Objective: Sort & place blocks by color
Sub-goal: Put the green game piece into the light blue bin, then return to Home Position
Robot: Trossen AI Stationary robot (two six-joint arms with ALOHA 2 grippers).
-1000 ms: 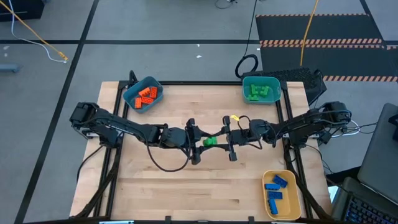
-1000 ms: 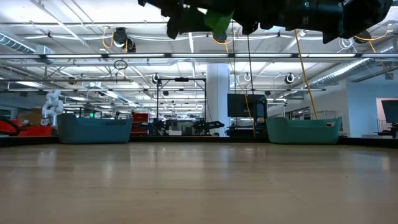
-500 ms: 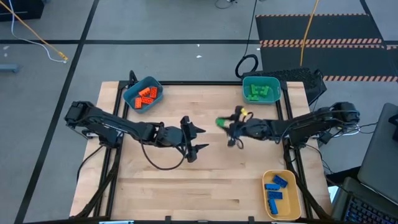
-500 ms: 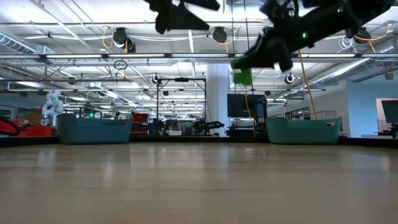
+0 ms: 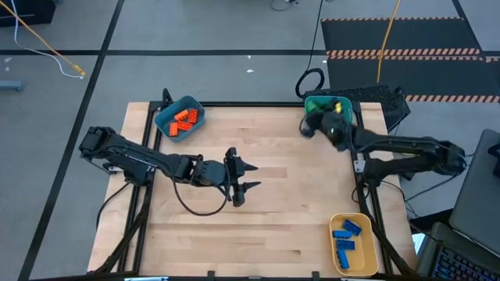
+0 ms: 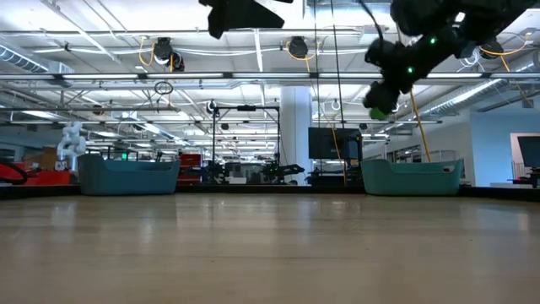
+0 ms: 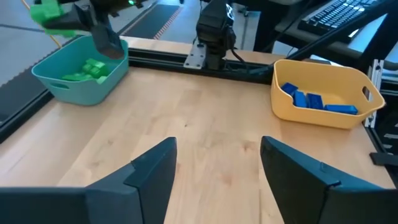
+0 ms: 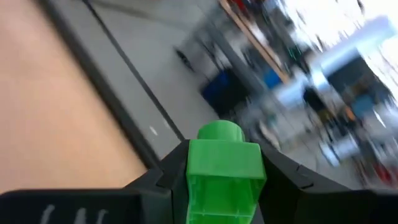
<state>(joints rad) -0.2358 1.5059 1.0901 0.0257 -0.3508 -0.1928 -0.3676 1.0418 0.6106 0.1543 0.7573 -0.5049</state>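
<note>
Looking down, you see the right pincer (image 5: 322, 123) over the teal bin (image 5: 346, 122), clamping a green block (image 8: 222, 171). Your left pincer (image 5: 244, 178) hangs wide, well apart from that bin, above the desk (image 5: 273, 226). Low view: the block (image 6: 379, 99) rides above the bin (image 6: 411, 178).

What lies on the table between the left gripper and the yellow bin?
Only bare wood lies between the left gripper and the yellow bin in the high view; the left wrist view agrees.
</note>
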